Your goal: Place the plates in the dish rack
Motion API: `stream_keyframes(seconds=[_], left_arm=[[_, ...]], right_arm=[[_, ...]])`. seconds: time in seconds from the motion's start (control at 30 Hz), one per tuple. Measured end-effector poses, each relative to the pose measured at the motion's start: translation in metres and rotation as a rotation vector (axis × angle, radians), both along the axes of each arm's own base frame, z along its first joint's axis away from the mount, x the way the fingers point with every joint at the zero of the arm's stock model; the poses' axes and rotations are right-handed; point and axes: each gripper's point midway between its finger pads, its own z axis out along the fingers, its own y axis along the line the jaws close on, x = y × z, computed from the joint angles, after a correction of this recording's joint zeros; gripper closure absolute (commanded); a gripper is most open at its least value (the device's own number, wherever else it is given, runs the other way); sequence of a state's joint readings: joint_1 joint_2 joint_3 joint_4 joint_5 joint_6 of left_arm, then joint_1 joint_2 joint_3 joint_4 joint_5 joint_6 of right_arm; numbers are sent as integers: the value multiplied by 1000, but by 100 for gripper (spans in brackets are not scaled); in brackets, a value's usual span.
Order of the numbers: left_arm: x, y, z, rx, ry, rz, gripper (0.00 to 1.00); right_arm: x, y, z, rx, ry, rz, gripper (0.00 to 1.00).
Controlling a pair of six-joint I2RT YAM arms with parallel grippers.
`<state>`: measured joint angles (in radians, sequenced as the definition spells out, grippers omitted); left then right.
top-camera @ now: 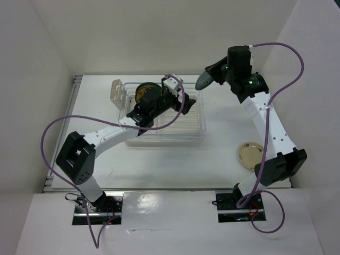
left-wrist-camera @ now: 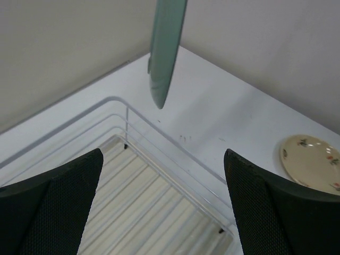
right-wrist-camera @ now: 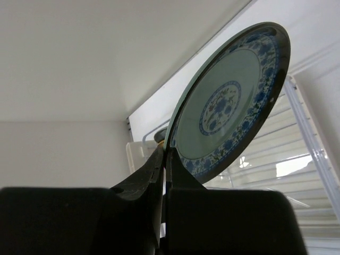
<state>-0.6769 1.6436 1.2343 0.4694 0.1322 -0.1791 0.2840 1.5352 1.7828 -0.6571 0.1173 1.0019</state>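
White walls (top-camera: 159, 37) close in a white table (top-camera: 223, 125). The clear rack (top-camera: 159, 139) sits mid-table.

Only the top view takes in the whole layout. The left arm reaches over the rack. An amber plate (top-camera: 146, 94) stands on edge in the rack's far-left part, partly behind that arm. A cream plate (top-camera: 251, 155) lies flat on the table to the right, well apart from the rack. The right arm holds a teal plate (top-camera: 204, 81) in the air just beyond the rack's far-right corner.

The left wrist view shows what the top view hides. The left gripper (left-wrist-camera: 162, 154) is spread wide with nothing between its fingers (left-wrist-camera: 58, 196), and it hangs over the rack's ribbed floor near a corner. The teal plate appears there edge-on, hanging above, clear of the rim.

Only the right wrist view shows that plate's face, which is pale green with blue rings and a blue medallion. It also shows the grasp. The right gripper (right-wrist-camera: 167, 159) is clamped on the plate's lower rim, one finger on each face. The plate rises tilted above the fingers, with the rack's slats behind it.
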Motion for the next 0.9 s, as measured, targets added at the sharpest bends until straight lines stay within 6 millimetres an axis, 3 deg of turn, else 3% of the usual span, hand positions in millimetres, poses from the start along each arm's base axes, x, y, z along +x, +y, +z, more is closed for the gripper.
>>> stream_keyframes(seconds=[0.27, 0.4, 0.53, 0.6, 0.73, 0.8, 0.9], left_arm=[[3, -27, -13, 60, -116, 58, 1], [8, -27, 1, 45, -191, 119, 15], [18, -23, 13, 27, -250, 184, 41], [21, -24, 10, 41, -263, 190, 45], [24, -26, 1, 65, -266, 191, 77], [26, -23, 0, 74, -272, 206, 100], [33, -15, 4, 69, -280, 244, 100]], right_arm=[[-7, 10, -18, 83, 45, 17, 100], [-12, 16, -27, 113, 73, 24, 100], [-18, 18, -30, 144, 90, 25, 100], [-18, 19, -29, 155, 91, 27, 100], [-22, 24, -24, 190, 95, 44, 100], [-24, 25, -24, 196, 100, 50, 100], [-27, 29, -20, 231, 111, 57, 100]])
